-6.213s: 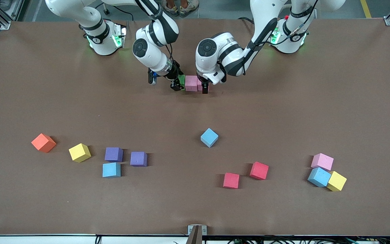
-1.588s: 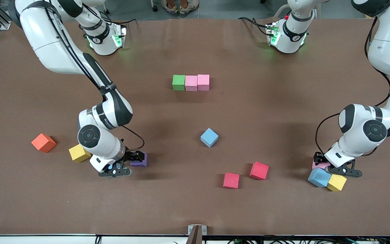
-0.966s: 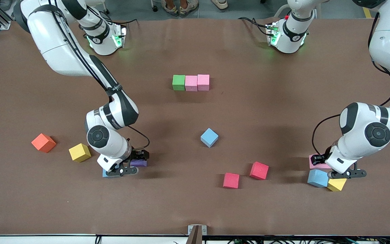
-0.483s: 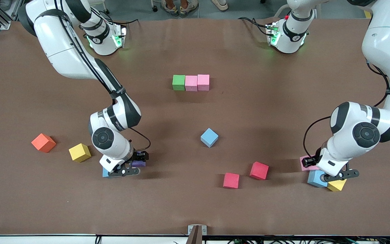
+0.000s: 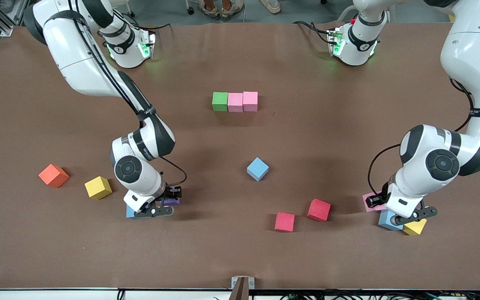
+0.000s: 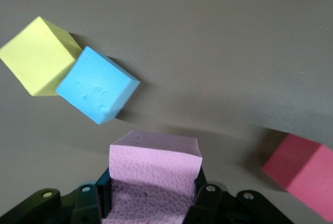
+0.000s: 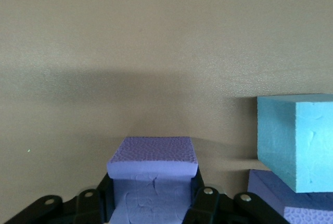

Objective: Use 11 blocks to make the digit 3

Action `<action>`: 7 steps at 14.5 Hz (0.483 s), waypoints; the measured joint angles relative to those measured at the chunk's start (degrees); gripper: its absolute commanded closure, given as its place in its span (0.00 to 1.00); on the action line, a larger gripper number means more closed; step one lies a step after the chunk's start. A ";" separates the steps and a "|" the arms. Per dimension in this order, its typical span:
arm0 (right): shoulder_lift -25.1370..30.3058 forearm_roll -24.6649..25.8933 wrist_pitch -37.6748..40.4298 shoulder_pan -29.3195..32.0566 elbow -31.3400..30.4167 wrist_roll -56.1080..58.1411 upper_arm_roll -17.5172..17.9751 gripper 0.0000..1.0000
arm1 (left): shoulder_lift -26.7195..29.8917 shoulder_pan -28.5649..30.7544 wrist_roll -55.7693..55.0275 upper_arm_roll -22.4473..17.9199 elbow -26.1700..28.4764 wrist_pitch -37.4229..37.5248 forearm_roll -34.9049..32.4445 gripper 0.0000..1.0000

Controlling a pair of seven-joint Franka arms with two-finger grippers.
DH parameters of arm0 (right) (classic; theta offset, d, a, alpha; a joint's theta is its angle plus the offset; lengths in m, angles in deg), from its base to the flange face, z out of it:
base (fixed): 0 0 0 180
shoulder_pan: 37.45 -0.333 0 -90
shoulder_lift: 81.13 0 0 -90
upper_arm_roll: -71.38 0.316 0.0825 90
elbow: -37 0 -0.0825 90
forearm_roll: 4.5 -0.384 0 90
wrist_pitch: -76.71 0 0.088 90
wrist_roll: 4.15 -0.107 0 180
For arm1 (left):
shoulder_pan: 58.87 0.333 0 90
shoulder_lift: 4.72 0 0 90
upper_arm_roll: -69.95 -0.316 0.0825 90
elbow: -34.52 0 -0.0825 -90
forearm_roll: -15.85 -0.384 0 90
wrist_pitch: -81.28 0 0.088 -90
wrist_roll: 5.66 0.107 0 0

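Right hand [image 7: 151, 203], pinching a purple block [image 7: 152, 174] beside a blue block [image 7: 296, 140]; left hand [image 6: 151, 206], pinching a pink block [image 6: 153, 174] near blue-yellow pair [image 6: 96, 91]; risk: lifting nudges neighbours.

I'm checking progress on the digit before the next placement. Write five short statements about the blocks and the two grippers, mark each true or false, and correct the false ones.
1. The left gripper is shut on a pink block. True.
2. The right gripper holds a yellow block. False: it is shut on a purple block; the yellow block near it sits untouched on the table.
3. A green block and two pink blocks form a touching row near the robots' bases. True.
4. The two red blocks are stacked one on the other. False: both lie on the table, side by side with a gap.
5. The orange cube is part of the row. False: it lies alone toward the right arm's end.
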 measured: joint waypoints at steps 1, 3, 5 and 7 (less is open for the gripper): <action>-0.01 0.00 0.00 -0.05 0.03 0.00 -0.01 0.65 | 0.00 -0.80 -2.25 0.01 -0.15 0.02 0.00 0.89; 0.04 -0.51 0.01 -0.42 0.19 -0.02 0.04 0.66 | 0.00 -2.01 -5.97 0.01 -0.27 0.55 0.00 0.89; 0.53 -4.83 1.86 -1.90 0.54 -0.13 0.14 0.66 | 0.00 -2.48 -7.39 0.01 -0.35 1.06 0.00 0.89; 1.87 -9.23 5.86 -4.50 0.61 -0.39 0.20 0.66 | 0.00 -2.52 -8.11 0.01 -0.37 1.32 0.00 0.89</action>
